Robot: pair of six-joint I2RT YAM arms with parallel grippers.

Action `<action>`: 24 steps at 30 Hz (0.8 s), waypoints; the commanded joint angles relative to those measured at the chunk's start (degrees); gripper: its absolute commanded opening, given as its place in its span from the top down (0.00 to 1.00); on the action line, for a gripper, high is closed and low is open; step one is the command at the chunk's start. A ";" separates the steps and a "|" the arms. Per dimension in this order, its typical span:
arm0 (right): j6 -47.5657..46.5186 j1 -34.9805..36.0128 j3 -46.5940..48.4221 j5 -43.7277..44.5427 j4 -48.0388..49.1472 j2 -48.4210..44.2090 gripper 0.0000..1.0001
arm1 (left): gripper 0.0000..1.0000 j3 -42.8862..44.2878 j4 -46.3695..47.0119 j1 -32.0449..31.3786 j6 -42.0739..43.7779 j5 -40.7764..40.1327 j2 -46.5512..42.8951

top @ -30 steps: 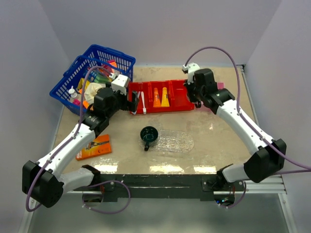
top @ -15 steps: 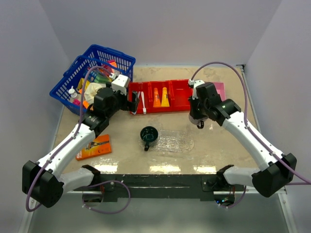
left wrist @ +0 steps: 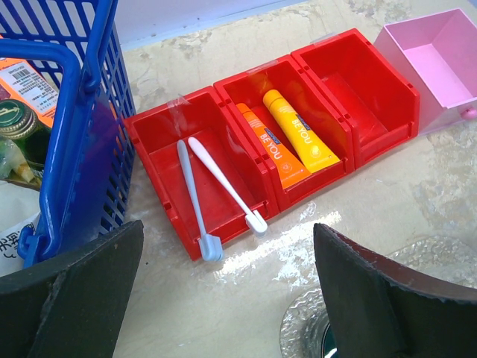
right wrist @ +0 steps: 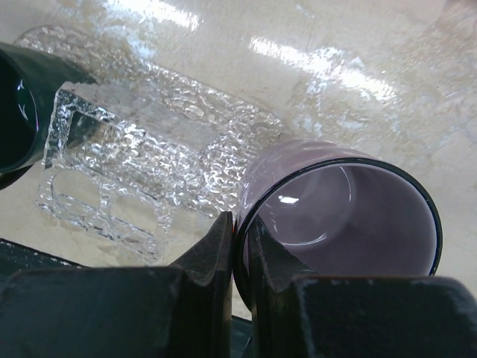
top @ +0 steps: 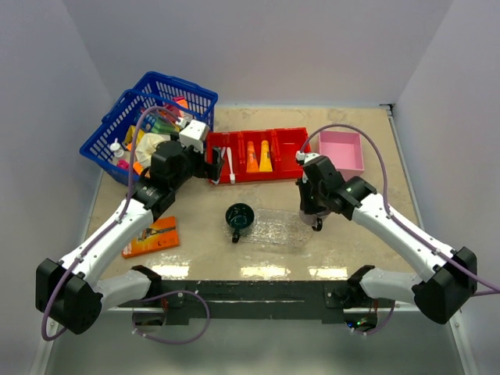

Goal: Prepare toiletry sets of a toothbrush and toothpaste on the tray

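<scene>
Two white toothbrushes lie in the left compartment of the red bin. An orange tube and a yellow-orange tube lie in its middle compartment. My left gripper hangs open just in front of the bin, holding nothing. The clear bumpy tray lies at the table's middle. My right gripper is shut on the rim of a translucent purple cup, right at the tray's right end.
A dark green cup stands on the tray's left end. A pink box sits right of the red bin. At the back left is a blue basket full of items. An orange flat pack lies near left.
My right arm has swung from the red bin's right end toward the near side, bringing the purple cup down to the tray's right end. The left arm has not moved.
</scene>
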 commanded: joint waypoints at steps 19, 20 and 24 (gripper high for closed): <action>10.08 10.24 -7.01 6.86 10.40 0.24 1.00 | 0.00 0.35 1.83 0.09 0.66 -0.13 -1.10; 10.17 10.24 -7.19 6.86 10.40 0.41 1.00 | 0.00 0.35 1.83 0.09 0.66 -0.13 -1.10; 10.34 10.68 -7.89 6.95 10.75 1.03 1.00 | 0.00 0.35 1.75 0.18 0.66 -0.13 -1.01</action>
